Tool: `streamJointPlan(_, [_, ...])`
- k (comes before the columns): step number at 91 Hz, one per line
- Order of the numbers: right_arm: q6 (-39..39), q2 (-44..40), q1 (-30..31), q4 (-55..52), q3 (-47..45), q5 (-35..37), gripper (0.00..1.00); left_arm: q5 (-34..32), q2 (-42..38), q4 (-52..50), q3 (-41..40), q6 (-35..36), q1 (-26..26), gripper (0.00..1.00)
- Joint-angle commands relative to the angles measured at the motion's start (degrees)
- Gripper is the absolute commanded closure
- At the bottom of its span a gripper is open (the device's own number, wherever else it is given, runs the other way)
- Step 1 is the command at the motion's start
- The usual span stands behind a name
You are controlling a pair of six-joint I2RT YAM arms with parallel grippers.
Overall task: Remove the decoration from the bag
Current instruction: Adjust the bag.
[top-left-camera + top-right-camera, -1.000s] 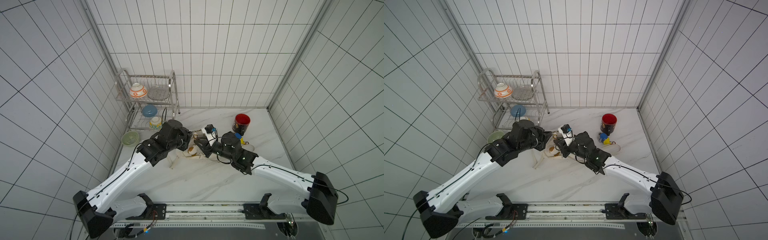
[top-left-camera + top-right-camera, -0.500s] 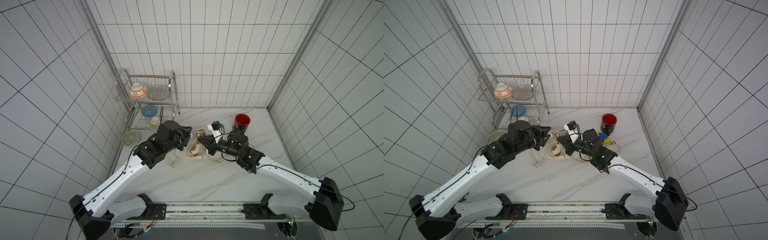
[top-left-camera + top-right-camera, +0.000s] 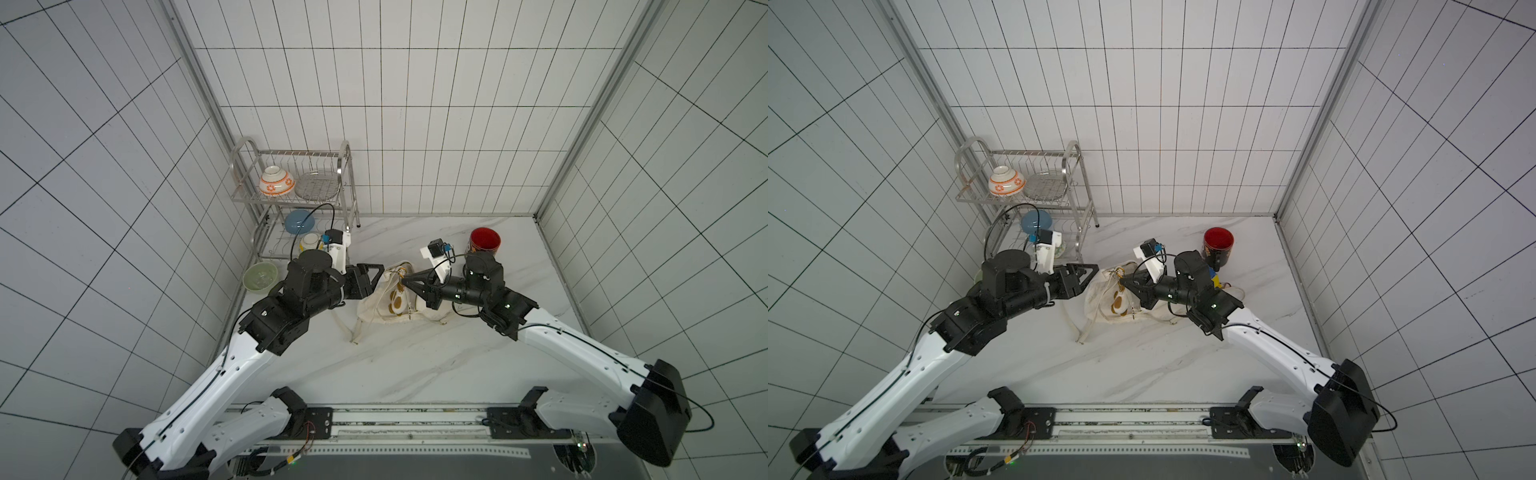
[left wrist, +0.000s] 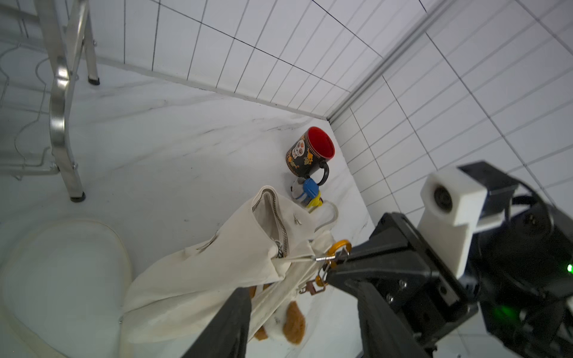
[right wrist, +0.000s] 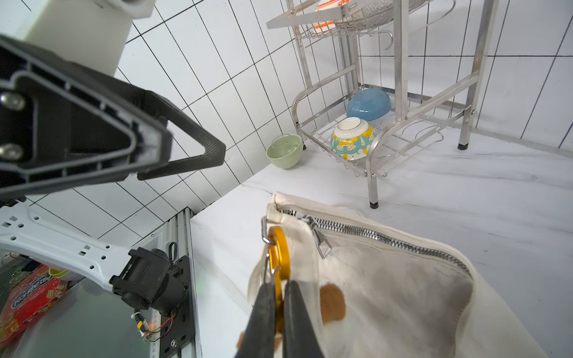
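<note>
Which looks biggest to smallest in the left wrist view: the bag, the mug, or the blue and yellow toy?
1. bag, by far, though it is also nearest the camera
2. mug
3. toy, clearly smallest

Cream bag (image 5: 387, 279), gold clip (image 5: 280, 251) — black mug (image 4: 305, 155), red inside, skull-patterned.

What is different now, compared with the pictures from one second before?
The left claw opened and drew back from the cream-white fabric bag. The right claw closed on the yellow metal clip ring on the bag. The bag and the red-lined black mug stayed in place.
</note>
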Motion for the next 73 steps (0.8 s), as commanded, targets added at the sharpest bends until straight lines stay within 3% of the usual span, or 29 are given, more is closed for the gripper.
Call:
streamJointPlan(1, [-0.6, -0.4, -1.2, -0.9, 2.5, -4.5, 1.00, 10.4, -0.8, -4.3, -0.7, 30.5, 1.3, 0.38])
streamJointPlan(11, [-1.1, 0.0, -2.3, -2.7, 3.4, -8.4, 1.00, 13.2, 0.4, -5.9, -1.1, 44.3, 1.3, 0.37])
streamJointPlan(22, [-2.7, 0.3, -3.0, -6.4, 5.3, -11.4, 1.00, 13.8, 3.0, -4.1, -0.4, 52.3, 1.3, 0.36])
streamJointPlan(34, [-2.6, 0.5, -3.6, -7.8, 5.8, -14.3, 1.00, 9.8, 6.8, -2.5, 0.4, 57.1, -0.8, 0.36])
streamJointPlan(73, [-2.5, 1.7, -4.7, -11.6, 7.2, -21.0, 1.00, -0.4, 11.5, 8.3, -2.0, 62.0, -3.1, 0.40])
